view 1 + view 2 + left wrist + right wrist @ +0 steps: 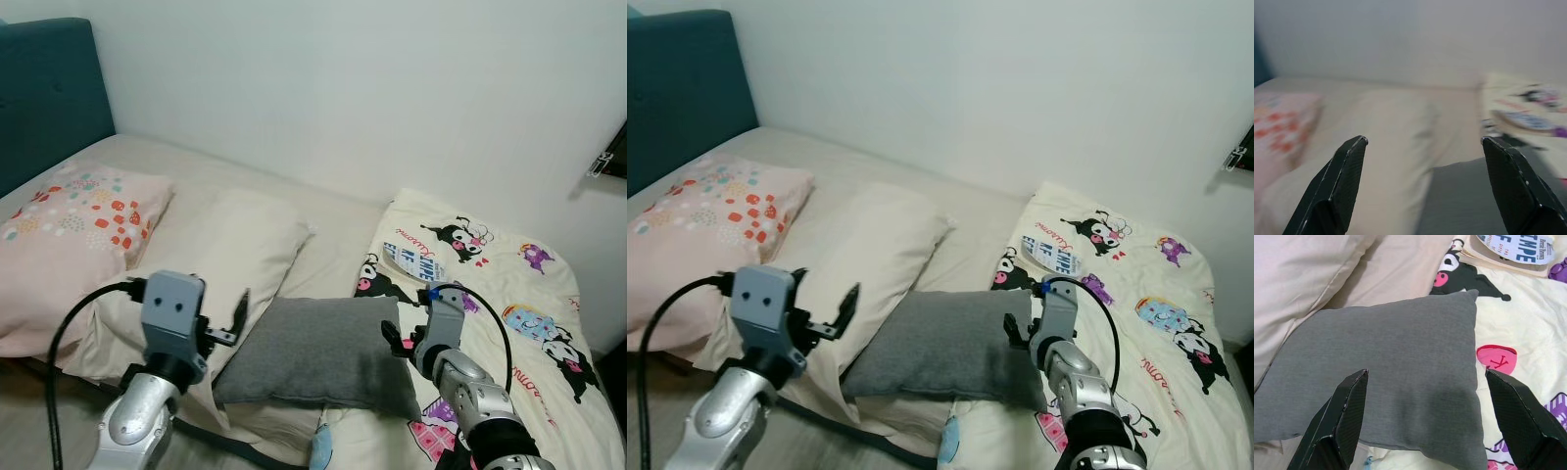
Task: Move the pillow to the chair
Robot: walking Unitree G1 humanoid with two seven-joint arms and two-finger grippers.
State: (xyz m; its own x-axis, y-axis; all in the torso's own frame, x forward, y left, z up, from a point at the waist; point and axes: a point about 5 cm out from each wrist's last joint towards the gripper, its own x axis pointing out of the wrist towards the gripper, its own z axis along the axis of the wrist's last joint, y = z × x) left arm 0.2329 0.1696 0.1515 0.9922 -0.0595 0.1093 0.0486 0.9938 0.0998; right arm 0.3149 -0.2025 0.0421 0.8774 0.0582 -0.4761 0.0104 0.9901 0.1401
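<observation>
A grey pillow (313,354) lies flat on the bed, against a large cream pillow (227,245). My right gripper (1426,374) hovers open just above the grey pillow's right half, by its edge (402,338). The grey fabric (1400,357) spreads between its fingers (1347,421), which hold nothing. My left gripper (1422,142) is open in the air to the left of the grey pillow (230,318), over the cream pillow and pointing across the bed. Nothing is in it.
A pink patterned pillow (78,225) lies at the left below a teal headboard (49,88). A cream quilt with cartoon prints (500,284) covers the bed's right side, against a white wall. A black cable (59,343) loops from my left wrist. A small blue object (321,450) lies below the grey pillow.
</observation>
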